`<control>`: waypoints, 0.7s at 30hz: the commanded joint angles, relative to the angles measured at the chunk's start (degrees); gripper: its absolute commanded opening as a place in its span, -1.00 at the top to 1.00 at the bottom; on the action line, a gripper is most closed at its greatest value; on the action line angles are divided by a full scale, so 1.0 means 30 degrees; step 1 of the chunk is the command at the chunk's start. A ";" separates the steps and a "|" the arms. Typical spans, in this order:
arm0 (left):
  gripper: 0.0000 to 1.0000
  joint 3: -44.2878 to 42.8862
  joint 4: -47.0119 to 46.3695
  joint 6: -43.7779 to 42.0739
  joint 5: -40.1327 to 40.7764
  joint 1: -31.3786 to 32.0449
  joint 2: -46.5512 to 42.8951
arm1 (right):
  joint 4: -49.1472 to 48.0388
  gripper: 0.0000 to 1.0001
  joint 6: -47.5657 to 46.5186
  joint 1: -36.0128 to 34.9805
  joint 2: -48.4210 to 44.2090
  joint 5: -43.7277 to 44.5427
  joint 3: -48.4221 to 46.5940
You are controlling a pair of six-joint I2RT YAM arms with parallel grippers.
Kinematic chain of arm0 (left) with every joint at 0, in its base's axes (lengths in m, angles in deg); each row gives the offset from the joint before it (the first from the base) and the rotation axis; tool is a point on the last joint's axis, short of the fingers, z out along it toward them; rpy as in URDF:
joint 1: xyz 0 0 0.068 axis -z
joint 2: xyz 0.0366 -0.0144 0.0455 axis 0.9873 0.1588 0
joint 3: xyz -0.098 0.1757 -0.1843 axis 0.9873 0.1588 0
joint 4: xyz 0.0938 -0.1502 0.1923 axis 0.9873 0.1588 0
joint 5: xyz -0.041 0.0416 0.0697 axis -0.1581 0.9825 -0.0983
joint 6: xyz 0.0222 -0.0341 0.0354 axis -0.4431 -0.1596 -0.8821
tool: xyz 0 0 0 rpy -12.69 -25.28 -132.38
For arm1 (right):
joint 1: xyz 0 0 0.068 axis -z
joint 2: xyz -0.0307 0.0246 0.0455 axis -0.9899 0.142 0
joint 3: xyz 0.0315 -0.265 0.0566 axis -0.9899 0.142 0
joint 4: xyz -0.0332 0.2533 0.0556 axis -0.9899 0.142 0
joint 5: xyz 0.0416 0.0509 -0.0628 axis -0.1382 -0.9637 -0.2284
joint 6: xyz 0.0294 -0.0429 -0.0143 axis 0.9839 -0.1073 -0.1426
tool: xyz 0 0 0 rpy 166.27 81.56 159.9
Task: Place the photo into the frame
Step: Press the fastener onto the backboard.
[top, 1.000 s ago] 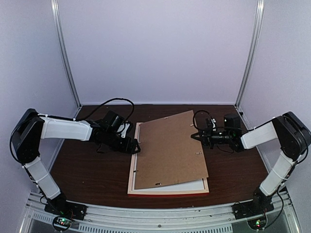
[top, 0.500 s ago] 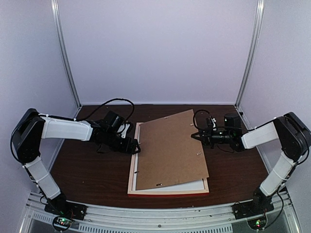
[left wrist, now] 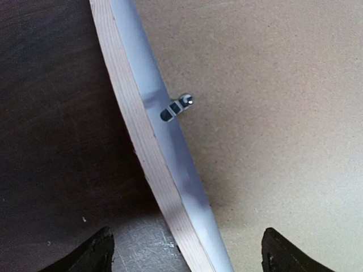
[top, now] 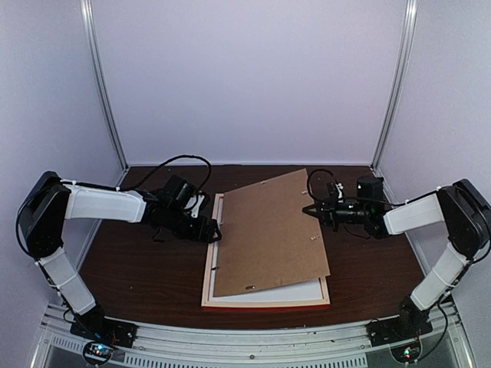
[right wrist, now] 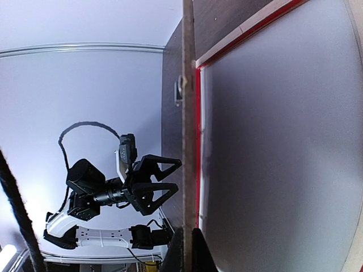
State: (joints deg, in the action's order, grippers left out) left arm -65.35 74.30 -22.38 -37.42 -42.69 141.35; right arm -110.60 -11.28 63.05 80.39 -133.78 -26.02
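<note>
The frame (top: 265,305) lies back-up mid-table, pale wood with a red near edge. The plain brown backing board (top: 268,234) rests skewed on it. My right gripper (top: 307,210) is shut on the board's right edge and holds that edge a little above the frame. The right wrist view shows the board (right wrist: 188,113) edge-on between the fingers (right wrist: 198,255). My left gripper (top: 217,231) is open, its jaws straddling the frame's left rail (left wrist: 136,147) beside the board (left wrist: 272,113). A white sheet (top: 295,291) shows under the board. The photo is not visible.
A small metal tab (left wrist: 178,106) sticks out from the board's left edge towards the frame's left rail. Dark wooden table (top: 138,268) lies around the frame. White walls with metal posts (top: 103,84) enclose the back and sides. Cables loop behind both wrists.
My right gripper has lifted the board's right edge slightly higher. The left gripper and the frame have stayed still.
</note>
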 commanded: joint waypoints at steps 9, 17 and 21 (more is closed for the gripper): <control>-0.82 0.0485 -0.0334 0.0986 0.2214 -0.0987 -0.2050 | 0.0677 1.00 -0.0371 -0.0188 -0.2326 -0.0175 -0.0967; -0.85 0.1263 -0.0050 0.1500 0.2933 -0.1972 -0.3192 | -0.0127 1.00 -0.0097 -0.0901 -0.1003 -0.0005 -0.1524; -0.86 0.1471 0.0148 0.1542 0.2993 -0.2325 -0.3495 | -0.0691 1.00 0.0209 -0.1296 -0.0306 0.0178 -0.1820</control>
State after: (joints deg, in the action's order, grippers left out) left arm -61.55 74.81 -18.38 -29.48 -49.00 132.26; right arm -107.32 -12.18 59.93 79.30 -133.26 -29.03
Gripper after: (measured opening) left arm 0.926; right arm 0.016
